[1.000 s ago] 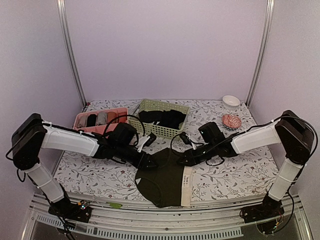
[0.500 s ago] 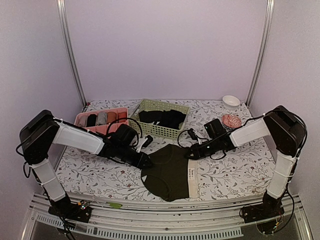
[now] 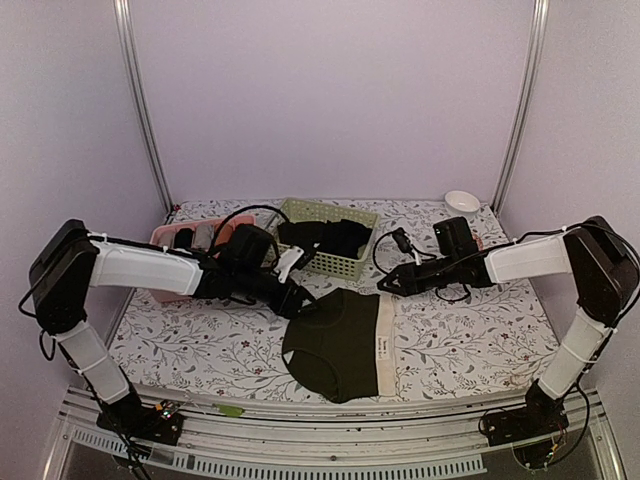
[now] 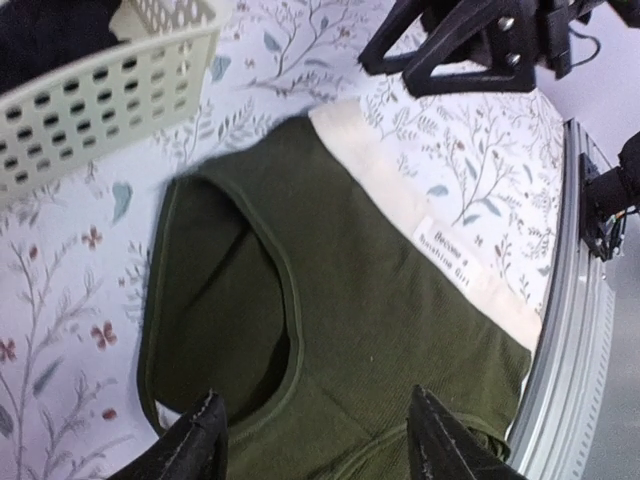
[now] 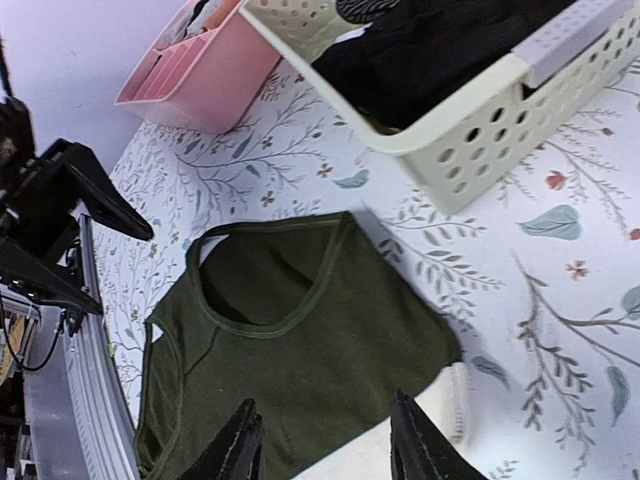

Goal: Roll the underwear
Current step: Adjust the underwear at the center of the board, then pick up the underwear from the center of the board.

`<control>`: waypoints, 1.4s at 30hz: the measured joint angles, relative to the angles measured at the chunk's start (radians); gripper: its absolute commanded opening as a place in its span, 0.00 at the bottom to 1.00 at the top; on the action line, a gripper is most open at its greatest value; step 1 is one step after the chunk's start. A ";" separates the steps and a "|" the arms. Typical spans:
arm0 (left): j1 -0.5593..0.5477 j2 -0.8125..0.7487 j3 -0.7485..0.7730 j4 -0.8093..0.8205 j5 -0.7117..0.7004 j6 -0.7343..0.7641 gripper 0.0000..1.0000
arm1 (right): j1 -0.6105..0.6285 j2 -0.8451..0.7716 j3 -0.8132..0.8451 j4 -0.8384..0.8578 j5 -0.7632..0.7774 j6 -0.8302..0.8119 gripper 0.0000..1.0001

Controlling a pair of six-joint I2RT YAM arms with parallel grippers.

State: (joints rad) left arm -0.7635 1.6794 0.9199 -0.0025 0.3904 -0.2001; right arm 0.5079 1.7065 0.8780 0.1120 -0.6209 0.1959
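Observation:
The underwear (image 3: 335, 342) is dark olive-black cloth with a cream waistband (image 3: 385, 342) along its right edge. It lies flat on the table near the front middle. My left gripper (image 3: 300, 300) is open and empty just above its far left corner, not touching it. My right gripper (image 3: 386, 287) is open and empty just beyond its far right corner. In the left wrist view the underwear (image 4: 330, 300) fills the space below my open left gripper (image 4: 320, 450). In the right wrist view it (image 5: 300, 340) lies under my open right gripper (image 5: 325, 450).
A pale green basket (image 3: 345, 262) of black garments stands just behind the underwear. A pink tray (image 3: 165, 240) with rolled cloth bundles is at the back left. A white bowl (image 3: 462, 202) sits at the back right. The table's metal front rail (image 3: 330, 420) is close below the underwear.
Both grippers pulled the underwear's far corners away from the front edge, then let go and rose slightly. The underwear now lies flat, farther onto the table.

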 measured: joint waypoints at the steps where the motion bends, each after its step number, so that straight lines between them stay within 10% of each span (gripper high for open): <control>1: 0.000 0.009 0.026 0.003 -0.002 0.019 0.62 | -0.015 0.003 0.000 0.000 0.003 -0.004 0.47; 13: 0.014 0.282 0.316 0.027 0.008 0.179 0.64 | -0.064 0.117 0.094 -0.098 0.037 -0.089 0.56; 32: 0.018 0.500 0.467 0.011 -0.039 0.151 0.60 | -0.064 0.227 0.137 -0.150 0.089 -0.105 0.20; 42: 0.027 0.558 0.514 0.016 -0.038 0.109 0.22 | -0.070 0.227 0.138 -0.152 0.086 -0.106 0.00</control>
State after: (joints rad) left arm -0.7361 2.2379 1.4342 0.0135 0.3527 -0.0914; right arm 0.4381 1.9335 1.0157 -0.0399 -0.5350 0.0895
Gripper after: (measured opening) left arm 0.336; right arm 0.024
